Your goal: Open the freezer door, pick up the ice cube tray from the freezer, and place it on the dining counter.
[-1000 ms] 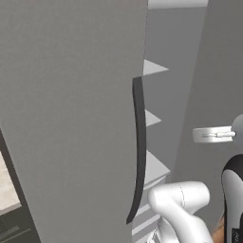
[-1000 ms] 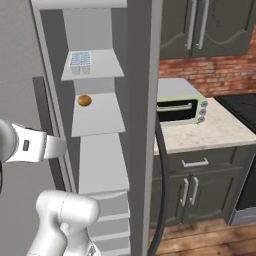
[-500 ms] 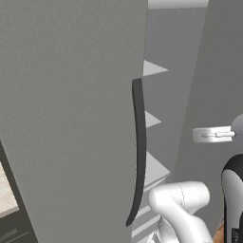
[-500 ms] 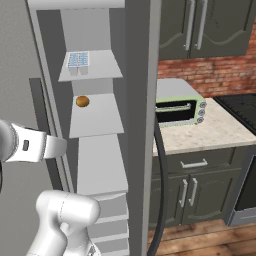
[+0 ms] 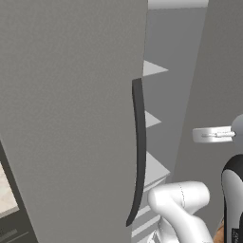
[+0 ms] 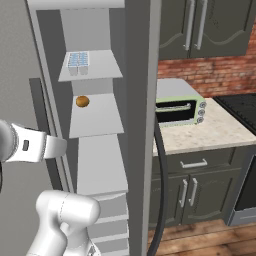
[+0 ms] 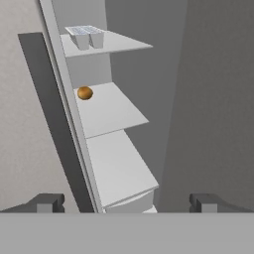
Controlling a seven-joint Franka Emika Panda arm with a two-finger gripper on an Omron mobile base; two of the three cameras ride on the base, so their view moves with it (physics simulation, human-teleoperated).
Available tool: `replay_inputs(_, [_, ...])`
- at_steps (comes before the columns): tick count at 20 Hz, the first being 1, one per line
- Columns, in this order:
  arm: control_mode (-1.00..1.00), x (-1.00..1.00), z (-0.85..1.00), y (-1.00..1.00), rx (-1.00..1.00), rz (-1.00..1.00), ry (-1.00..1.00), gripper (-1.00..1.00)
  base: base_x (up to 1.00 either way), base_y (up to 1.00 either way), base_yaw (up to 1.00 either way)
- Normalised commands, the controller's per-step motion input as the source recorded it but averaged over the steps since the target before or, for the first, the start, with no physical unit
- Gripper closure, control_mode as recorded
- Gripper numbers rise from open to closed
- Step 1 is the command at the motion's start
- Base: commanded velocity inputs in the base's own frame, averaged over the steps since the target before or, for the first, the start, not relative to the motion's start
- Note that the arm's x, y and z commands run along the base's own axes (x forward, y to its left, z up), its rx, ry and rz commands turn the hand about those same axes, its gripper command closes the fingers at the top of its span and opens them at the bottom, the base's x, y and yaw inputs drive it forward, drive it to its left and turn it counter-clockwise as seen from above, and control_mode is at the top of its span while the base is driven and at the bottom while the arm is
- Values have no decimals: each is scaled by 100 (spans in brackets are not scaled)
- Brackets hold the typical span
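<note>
The freezer door (image 5: 66, 118) stands swung open, its long dark curved handle (image 5: 138, 152) facing the right base view. Inside the freezer (image 6: 95, 150) the pale ice cube tray (image 6: 78, 60) sits on an upper light grey shelf, also seen as the tray (image 7: 87, 34) at the top of the hand view. My gripper (image 7: 127, 203) is open, its fingertips (image 7: 47, 202) wide apart, well below and short of the tray, facing the shelves. A sliver of beige top on a dark base (image 5: 5, 194) peeks past the neighbouring door; I cannot tell if it is the dining counter.
A small round orange-brown item (image 6: 82, 101) lies on the shelf under the tray. The neighbouring grey door (image 6: 142, 100) with its dark handle (image 6: 161, 200) stands close on the left. Beyond the open freezer door are a toaster oven (image 6: 177, 107) on a stone-topped cabinet (image 6: 220, 132) and dark wall cupboards.
The whole picture has shifted only very slightly. The arm, the open door and the tray keep about the same places.
</note>
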Motion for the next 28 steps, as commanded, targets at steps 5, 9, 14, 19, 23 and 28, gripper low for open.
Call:
replay_inputs(5, [100, 0, 0, 0, 0, 0, 0, -100, 56, -38, 0])
replay_inputs(9, [100, 0, 0, 0, 0, 0, 0, -100, 52, -53, 1])
replay_inputs(14, [100, 0, 0, 0, 0, 0, 0, -100, 28, -62, 12])
replay_inputs(19, [100, 0, 0, 0, 0, 0, 0, -100, 43, -63, 13])
replay_inputs(23, [100, 0, 0, 0, 0, 0, 0, -100, 43, -48, 5])
replay_inputs(28, [100, 0, 0, 0, 0, 0, 0, -100, 35, -30, 1])
